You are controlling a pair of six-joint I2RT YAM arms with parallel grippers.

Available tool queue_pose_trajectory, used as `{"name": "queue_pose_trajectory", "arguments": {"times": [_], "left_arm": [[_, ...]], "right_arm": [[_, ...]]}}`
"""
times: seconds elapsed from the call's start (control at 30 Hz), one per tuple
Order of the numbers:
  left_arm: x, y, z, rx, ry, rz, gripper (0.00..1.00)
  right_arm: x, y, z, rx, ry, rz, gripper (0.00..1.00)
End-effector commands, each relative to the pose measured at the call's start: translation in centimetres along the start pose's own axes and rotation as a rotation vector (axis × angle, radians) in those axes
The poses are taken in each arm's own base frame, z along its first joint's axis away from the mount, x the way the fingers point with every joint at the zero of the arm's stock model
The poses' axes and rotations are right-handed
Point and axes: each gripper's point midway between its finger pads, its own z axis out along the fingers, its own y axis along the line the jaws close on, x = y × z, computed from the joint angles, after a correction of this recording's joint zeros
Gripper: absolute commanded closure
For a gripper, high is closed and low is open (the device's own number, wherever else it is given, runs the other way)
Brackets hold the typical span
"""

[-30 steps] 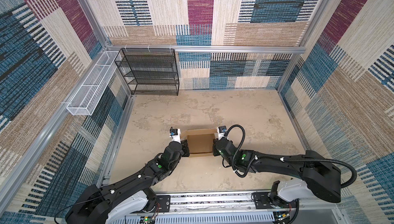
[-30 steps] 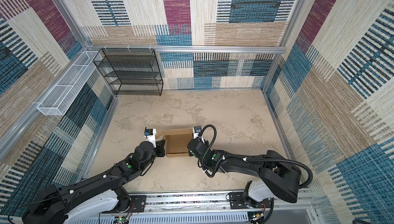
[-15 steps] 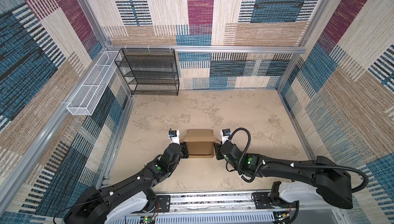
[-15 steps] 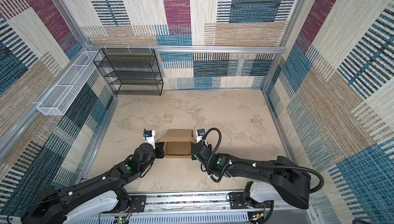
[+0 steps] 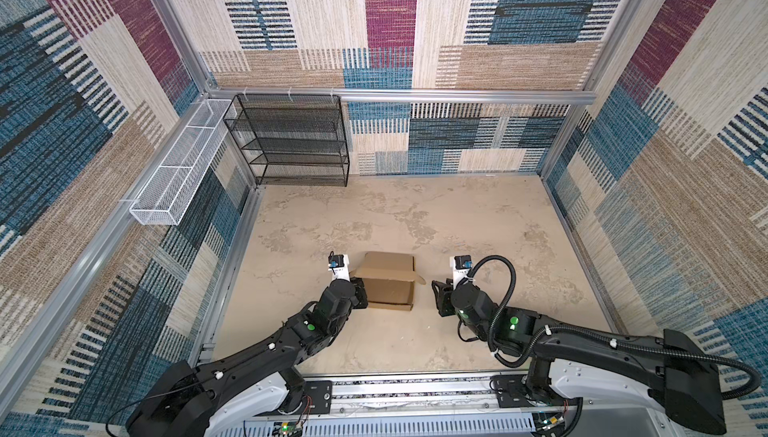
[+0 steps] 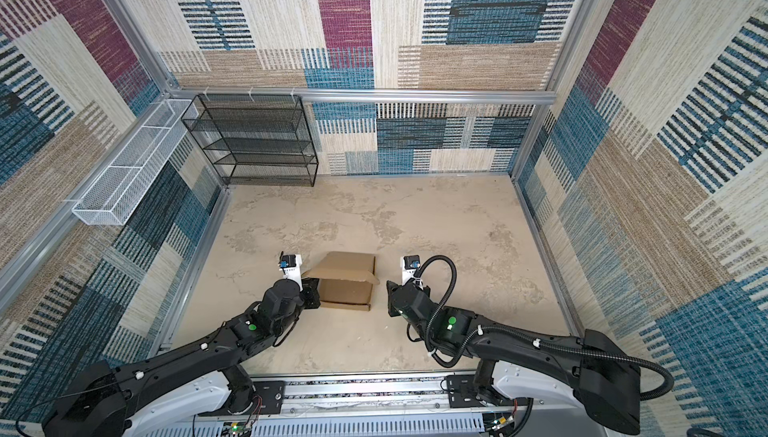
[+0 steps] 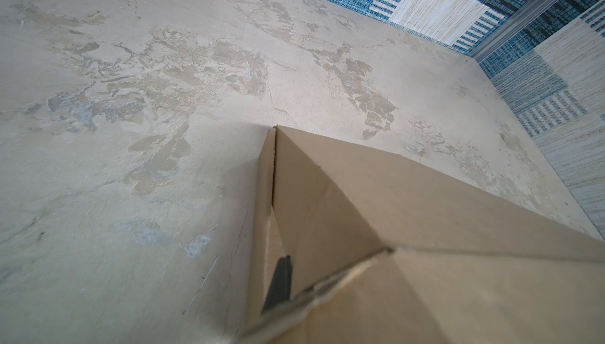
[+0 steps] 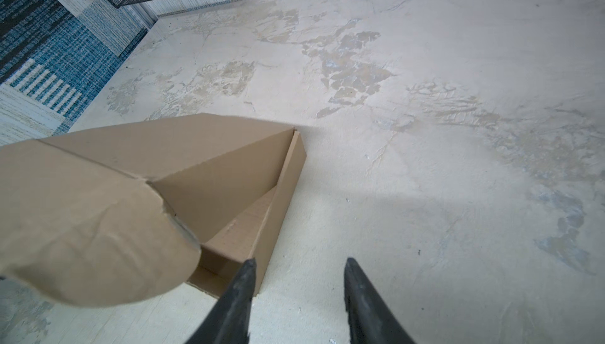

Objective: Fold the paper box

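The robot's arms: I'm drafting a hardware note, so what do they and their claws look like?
The left arm and right arm are black with white bases, green dots on the links and white wrist camera mounts. A ribbed black hose loops along the right one. The right claw has dark, tapered, pointed fingers.

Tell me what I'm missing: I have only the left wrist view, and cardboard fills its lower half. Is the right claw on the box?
Observer: No. The right claw is open over the table. Both top views show a gap between it and the paper box.
Operator: Is the lid down flat?
Observer: Not yet. In the right wrist view the lid stands raised above the tray, with an open wedge at that end.
Operator: Where exactly is my arm's claw?
Observer: The left claw is closed at the box's near left corner.
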Motion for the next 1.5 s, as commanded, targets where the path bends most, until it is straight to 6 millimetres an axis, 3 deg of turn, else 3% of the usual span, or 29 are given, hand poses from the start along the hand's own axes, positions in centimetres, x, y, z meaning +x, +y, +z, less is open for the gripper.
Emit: {"name": "queue_pose_trajectory", "arguments": {"times": [0.0, 0.17, 0.3, 0.47, 0.63, 1.17, 1.47], "left_arm": [[1.1, 0.5, 0.0, -0.017, 0.05, 0.001, 1.0], [1.3, 0.4, -0.1, -0.012, 0.056, 0.001, 1.0], [1.5, 0.2, 0.0, -0.001, 0.065, -0.003, 1.0], [1.6, 0.1, -0.1, 0.008, 0.069, 0.0, 1.0], [1.7, -0.1, -0.2, 0.02, 0.073, 0.0, 1.0], [2.7, -0.2, -1.0, 0.06, 0.103, 0.009, 0.93], [3.3, 1.1, -2.2, 0.02, 0.132, 0.01, 0.81]], "right_arm": [[-2.3, 0.4, -0.7, 0.014, -0.055, -0.023, 0.54], [-6.1, 3.4, -1.6, -0.067, -0.116, -0.059, 0.55], [-7.5, 6.6, -0.7, -0.122, -0.091, -0.127, 0.55], [-7.2, 10.3, 1.4, -0.192, -0.028, -0.186, 0.57], [-6.6, 12.2, 2.8, -0.235, 0.008, -0.21, 0.59], [-2.5, 13.6, 6.1, -0.264, 0.128, -0.221, 0.61], [-1.3, 13.2, 6.8, -0.256, 0.147, -0.203, 0.61]]}}
